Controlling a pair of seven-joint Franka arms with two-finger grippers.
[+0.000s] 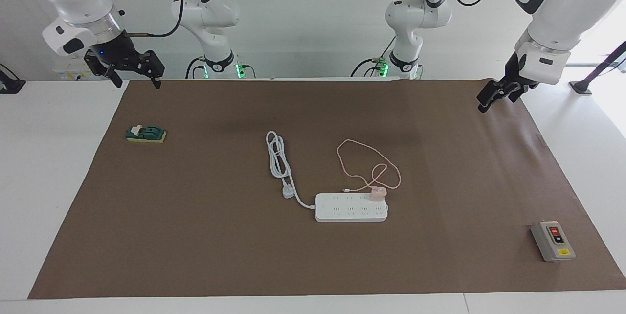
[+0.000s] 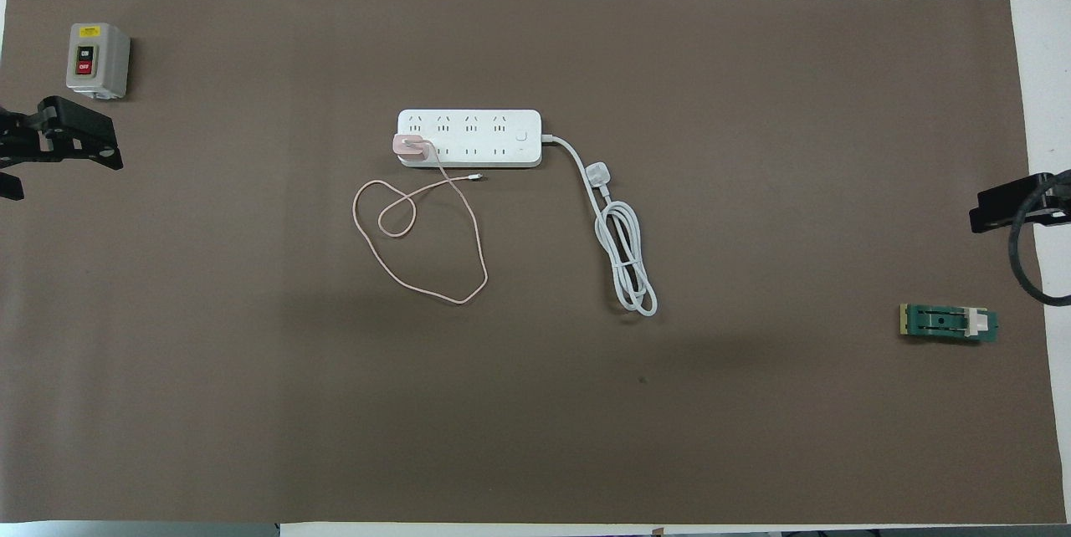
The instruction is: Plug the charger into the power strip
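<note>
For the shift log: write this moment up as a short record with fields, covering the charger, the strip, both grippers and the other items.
charger: seated on the power strip, at its end toward the left arm; pink cable looped on the mat nearer the robots
strip's plug: lying loose on the mat
left gripper: raised over the mat's edge, open, empty
right gripper: raised over the mat's edge, open, empty
others: grey switch box, green switch

White table (image 1: 58, 167) under a brown mat (image 1: 205, 235), on the mat a power strip (image 1: 349, 212), its coiled white cord (image 1: 278, 157), grey button box (image 1: 552, 241), green block (image 1: 145, 134), perhaps a switch
</note>
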